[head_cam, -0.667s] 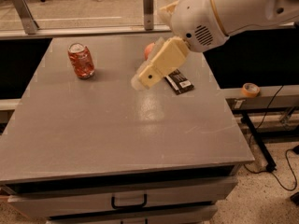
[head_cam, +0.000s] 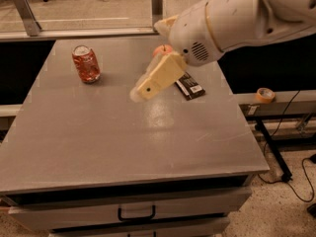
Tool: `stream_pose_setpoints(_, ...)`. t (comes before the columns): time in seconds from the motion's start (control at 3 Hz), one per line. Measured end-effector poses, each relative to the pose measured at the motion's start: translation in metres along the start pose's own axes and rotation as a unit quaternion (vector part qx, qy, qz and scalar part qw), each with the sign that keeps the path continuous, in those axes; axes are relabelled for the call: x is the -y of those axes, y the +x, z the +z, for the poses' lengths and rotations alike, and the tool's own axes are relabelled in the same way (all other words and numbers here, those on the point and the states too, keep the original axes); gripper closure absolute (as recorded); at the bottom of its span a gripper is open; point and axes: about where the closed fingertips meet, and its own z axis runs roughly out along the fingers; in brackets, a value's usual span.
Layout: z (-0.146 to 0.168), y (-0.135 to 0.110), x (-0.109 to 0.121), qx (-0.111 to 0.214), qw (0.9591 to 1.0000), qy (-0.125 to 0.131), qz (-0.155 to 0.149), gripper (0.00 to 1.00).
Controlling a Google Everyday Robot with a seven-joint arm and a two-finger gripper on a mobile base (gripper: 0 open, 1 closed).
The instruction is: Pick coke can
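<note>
Standing upright on the grey table (head_cam: 123, 147), the coke can (head_cam: 86, 64) is apart from the gripper (head_cam: 140, 90), off past its tip toward the left of the camera view and nearer the table's far edge. Silver top faces up and nothing touches the can.

The gripper hangs above the middle of the tabletop, tilted down and pointing roughly toward the can's side of the table. It holds nothing that I can see. Open or closed: fully open.

Just behind the gripper, on the wrist side, lies a flat black packet (head_cam: 190, 86). A round orange-red fruit (head_cam: 162, 50) sits behind it too, partly hidden by the white arm (head_cam: 232, 19). Both are away from the can. Further out on the arm's side, off the table, a roll of tape (head_cam: 265, 95) rests on a ledge.

Step, as I judge it: the reach toward the can, with the grasp not yet begun. The next move calls for crossing bare tabletop toward the can, coming down level with its body, lining up squarely and closing around the middle. A glancing touch could tip or roll such a light can.
</note>
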Motion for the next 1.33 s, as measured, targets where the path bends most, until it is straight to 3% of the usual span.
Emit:
stream_pose_setpoints(0.33, 0.064, 0.027, 0.006, 0.024, 0.9993, -0.010, 0.025, 0.00)
stream_pose_setpoints(0.67, 0.133, 0.044, 0.027, 0.049, 0.9978, -0.004, 0.044, 0.00)
stream_pose_setpoints(1.0, 0.185, 0.033, 0.055, 0.080, 0.9959, 0.000, 0.043, 0.00)
stream_pose_setpoints(1.33, 0.221, 0.004, 0.083, 0.115, 0.9927, 0.004, 0.036, 0.00)
